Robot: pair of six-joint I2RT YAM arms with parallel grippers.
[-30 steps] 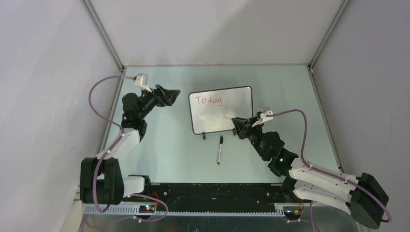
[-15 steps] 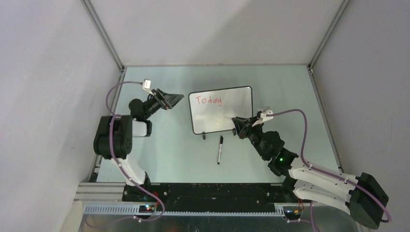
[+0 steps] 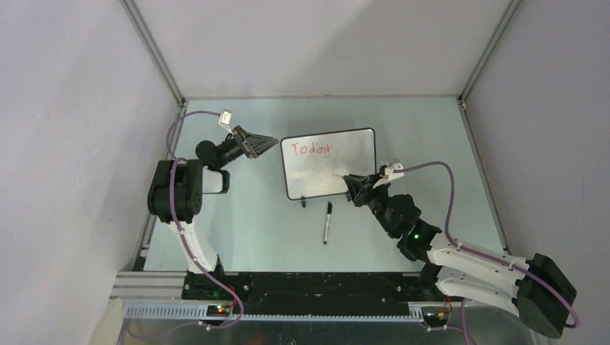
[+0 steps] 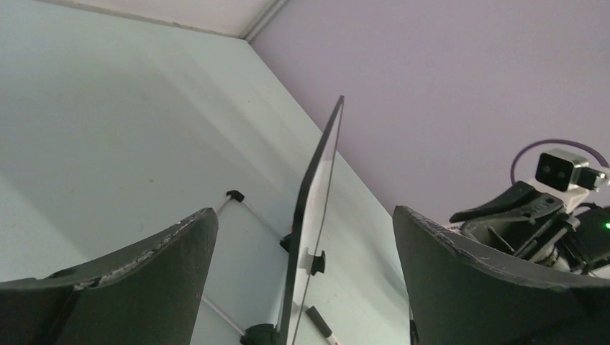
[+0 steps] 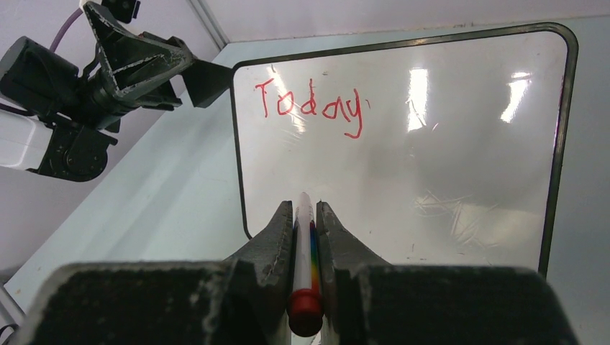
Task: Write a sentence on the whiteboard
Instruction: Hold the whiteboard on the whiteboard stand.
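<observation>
Clenching the marker (image 5: 303,253) in the right claw (image 5: 305,210), tip aimed forward at the bare whiteboard (image 5: 446,180) face just under "Today" (image 5: 309,105), left claw (image 3: 263,144) released beside the left edge.

Overhead view; two close wrist views; whiteboard (image 3: 349,162) in all

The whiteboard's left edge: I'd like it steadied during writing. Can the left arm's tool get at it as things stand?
Probably yes. The left tool is open and points at the whiteboard edge-on; in its wrist view the edge lines up between its fingers with nothing in the way.
</observation>
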